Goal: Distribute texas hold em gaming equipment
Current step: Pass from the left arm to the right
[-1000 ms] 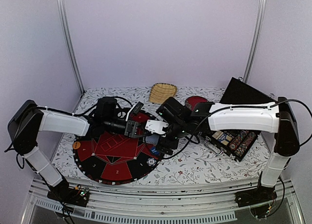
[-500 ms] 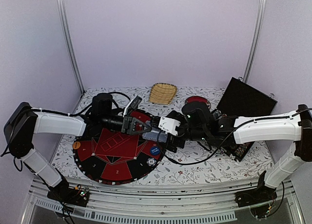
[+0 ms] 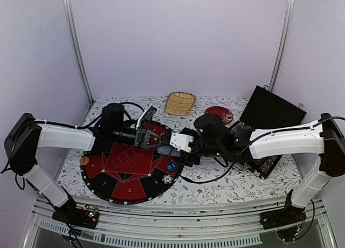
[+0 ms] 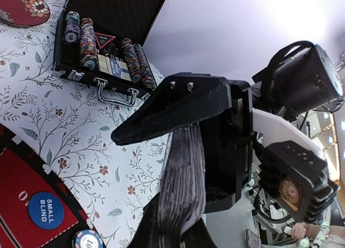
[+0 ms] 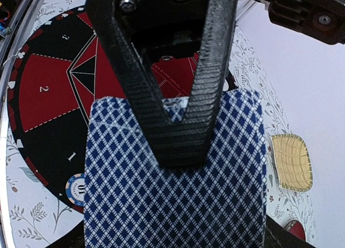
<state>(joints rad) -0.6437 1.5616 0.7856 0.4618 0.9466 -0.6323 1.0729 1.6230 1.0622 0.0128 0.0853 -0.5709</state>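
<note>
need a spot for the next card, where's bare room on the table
Bare: the round mat at its near sectors marked 2 and 3, and the floral cloth between mat and open chip case. Crowded: the mat's far right side, where left gripper and right gripper meet at the card deck, blue button and chip close by.

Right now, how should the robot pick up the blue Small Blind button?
Probably by its rim, from straight above. The Small Blind button lies flat, face up, on the round mat, so only opposite edges can be pinched.
</note>
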